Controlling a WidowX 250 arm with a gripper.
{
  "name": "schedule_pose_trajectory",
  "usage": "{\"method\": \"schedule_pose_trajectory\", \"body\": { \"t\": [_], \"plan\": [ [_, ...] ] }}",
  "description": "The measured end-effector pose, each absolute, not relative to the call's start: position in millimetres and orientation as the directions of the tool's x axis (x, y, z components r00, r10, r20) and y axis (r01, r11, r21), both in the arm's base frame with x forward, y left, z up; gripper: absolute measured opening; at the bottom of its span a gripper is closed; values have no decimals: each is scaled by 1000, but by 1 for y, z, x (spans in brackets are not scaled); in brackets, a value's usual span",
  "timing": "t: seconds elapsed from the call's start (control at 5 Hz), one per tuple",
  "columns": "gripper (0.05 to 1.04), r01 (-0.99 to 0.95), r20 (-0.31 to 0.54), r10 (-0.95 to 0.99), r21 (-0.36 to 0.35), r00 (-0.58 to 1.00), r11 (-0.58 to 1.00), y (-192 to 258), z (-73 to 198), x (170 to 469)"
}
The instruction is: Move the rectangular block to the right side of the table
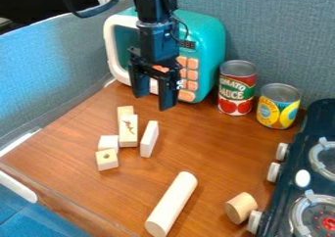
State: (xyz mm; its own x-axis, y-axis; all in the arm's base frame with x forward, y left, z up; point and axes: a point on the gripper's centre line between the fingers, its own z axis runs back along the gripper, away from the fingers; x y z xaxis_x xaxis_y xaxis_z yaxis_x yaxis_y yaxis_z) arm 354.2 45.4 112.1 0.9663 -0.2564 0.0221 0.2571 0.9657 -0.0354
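Camera view: black pincer (154,100) hangs in front of the toy microwave (212,40), wide open, nothing held. Rectangular blocks (129,135) lie on the surface (216,148) nearer the camera than the microwave; which is the task's cannot be told. Right of the microwave stand a red can (237,88) and a yellow can (278,108), contents hidden.

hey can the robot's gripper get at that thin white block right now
Probably yes: the gripper hangs open above the table, and nothing covers the thin white block, though the block with the dark mark sits close by.
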Motion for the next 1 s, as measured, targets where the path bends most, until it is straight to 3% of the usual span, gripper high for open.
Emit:
{"method": "schedule_pose_trajectory", "body": {
  "t": [0.2,0.6,0.8,1.0],
  "plan": [
    [1001,243,-19,-245,-53,969,969,46,97,352],
    [1001,97,-8,-98,-51,995,994,39,88,353],
    [1001,75,-20,-75,-38,997,996,41,83,353],
    [1001,41,-19,-41,23,999,999,50,70,360]
  ]
}}
